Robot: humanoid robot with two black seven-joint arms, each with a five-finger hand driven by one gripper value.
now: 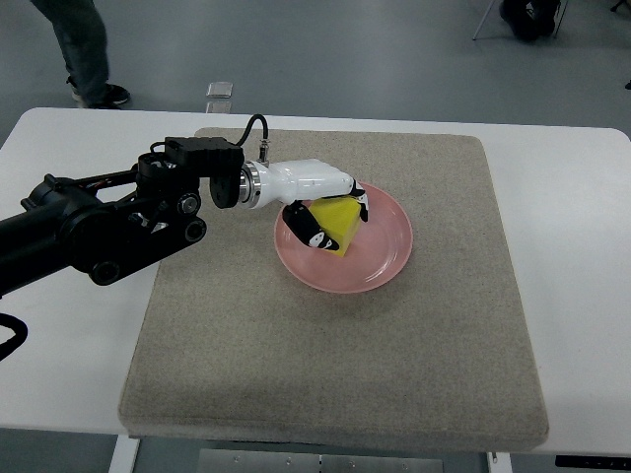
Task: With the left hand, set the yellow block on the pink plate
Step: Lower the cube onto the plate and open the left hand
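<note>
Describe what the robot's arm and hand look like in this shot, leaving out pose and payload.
The left arm is matte black with bulky round joints and visible bolts. A black box-shaped wrist unit sits near a silver metal collar, with a black cable looping over it. The left hand has a glossy white shell and black finger segments with small white markings. No right arm is visible.

— How many blocks by the left hand [320, 202]?
— One yellow block [335, 219], in its fingers.
— Plates?
— One pink plate [380, 256] beneath it, one mat [394, 355] under that, one table [582, 246].
</note>
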